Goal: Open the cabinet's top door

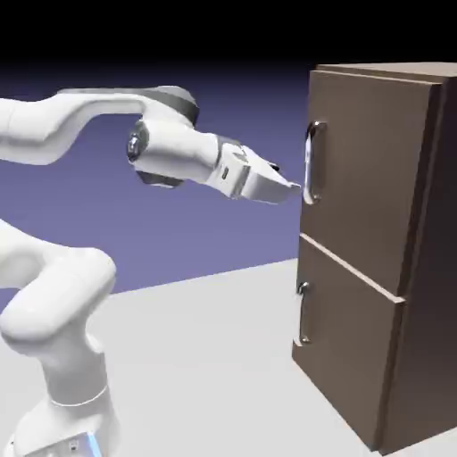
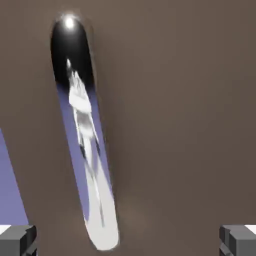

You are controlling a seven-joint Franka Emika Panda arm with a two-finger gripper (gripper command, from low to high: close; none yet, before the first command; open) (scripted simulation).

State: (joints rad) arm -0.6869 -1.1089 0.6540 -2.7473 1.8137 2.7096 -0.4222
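Brown top door (image 2: 175, 125) fills view; handle (image 2: 85, 135) between open gripper (image 2: 128, 240) fingertips.

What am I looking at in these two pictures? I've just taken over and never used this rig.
It is a simulated white robot arm whose two-finger gripper stands open and holds nothing. The exterior view looks from beside the arm: it reaches right toward a tall brown cabinet standing on the pale table, its tips close to the top door and that door's long silver handle. A second door with a small handle sits below. Both look shut. The hand view looks along the gripper: the same handle, large and slanted, with grey fingertips in the bottom corners.
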